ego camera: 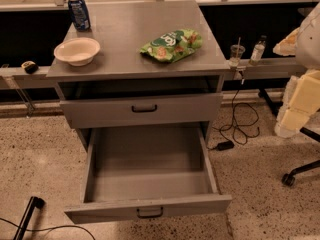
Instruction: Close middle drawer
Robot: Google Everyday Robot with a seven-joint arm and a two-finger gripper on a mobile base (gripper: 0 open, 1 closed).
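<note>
Camera view showed the robot's arm (pixel 302 91) only as pale cream and white segments at the right edge of the frame, stacked downward from upper right toward mid right. The claw (pixel 289 123) hung at the lower end of those segments, right of the cabinet (pixel 70 115) and well apart from it. It touched nothing that could be seen. Whether it was open or closed could not be told.

The middle drawer (pixel 150 171) stood pulled far out toward the bottom of the frame, with its plain grey inside bare. Its low front panel sat near the lower edge, with the small black handle (pixel 150 212) at the centre. Above it, the top drawer (pixel 142 110), with a taller front and its own black handle, was out only slightly, leaving a dark gap under the counter (pixel 135 24).

On the counter, a blue drink can (pixel 79 13) stood upright in the upper left corner. A white bowl (pixel 77 51) sat just below it near the left edge. A green snack bag (pixel 171 45) lay flat right of centre.

On the ledge right of the cabinet stood a clear plastic cup (pixel 236 54) with a straw, and beside it a small bottle (pixel 257 49). A black cable (pixel 240 124) trailed down to the speckled floor (pixel 35 159). A chair caster (pixel 288 179) showed at the lower right.
</note>
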